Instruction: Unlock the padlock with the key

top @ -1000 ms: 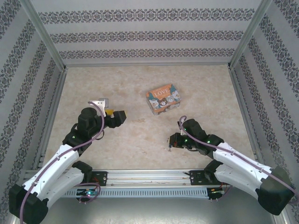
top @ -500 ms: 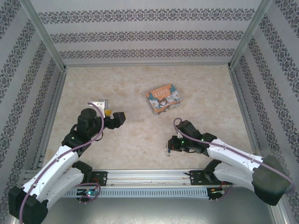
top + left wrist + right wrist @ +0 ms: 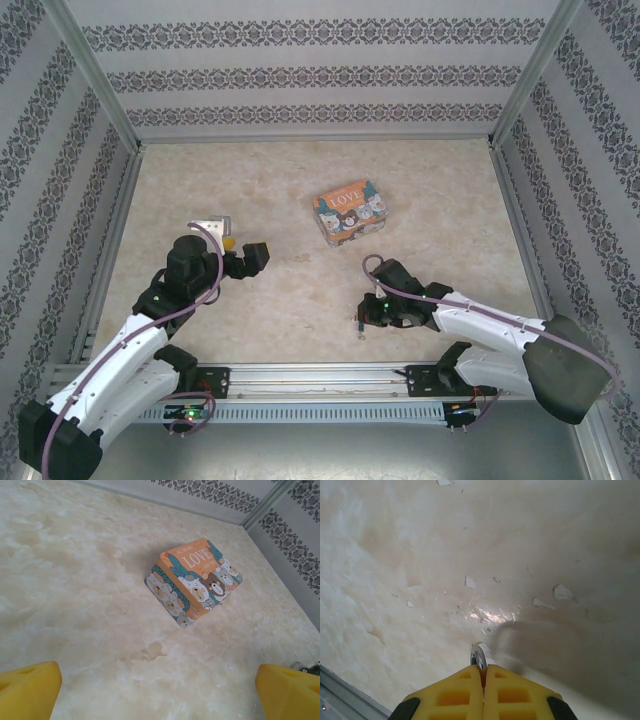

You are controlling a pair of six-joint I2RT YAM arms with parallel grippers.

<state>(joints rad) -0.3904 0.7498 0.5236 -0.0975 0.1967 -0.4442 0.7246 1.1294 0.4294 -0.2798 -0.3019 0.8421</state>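
My right gripper (image 3: 367, 312) hangs low over the table at the front centre, shut. In the right wrist view its yellow fingertips (image 3: 470, 677) pinch a small silvery piece of metal, which I take for the key (image 3: 480, 656); just its rounded end sticks out, close above the table. From above, the key (image 3: 357, 324) is a thin sliver at the gripper's tip. My left gripper (image 3: 245, 250) is on the left, open wide and empty. In the left wrist view the left gripper (image 3: 160, 695) has bare table between its yellow fingers (image 3: 30, 690). The padlock is out of view.
A colourful "LOVE" tin (image 3: 346, 211) with cartoon bears stands past the middle of the table; in the left wrist view the tin (image 3: 194, 581) is ahead and slightly right. Patterned walls close the table (image 3: 300, 180) on three sides, and a metal rail (image 3: 320, 385) runs along the front.
The left jaws have opened wider. The right arm has lowered, still shut, carrying the key nearer the table's front.
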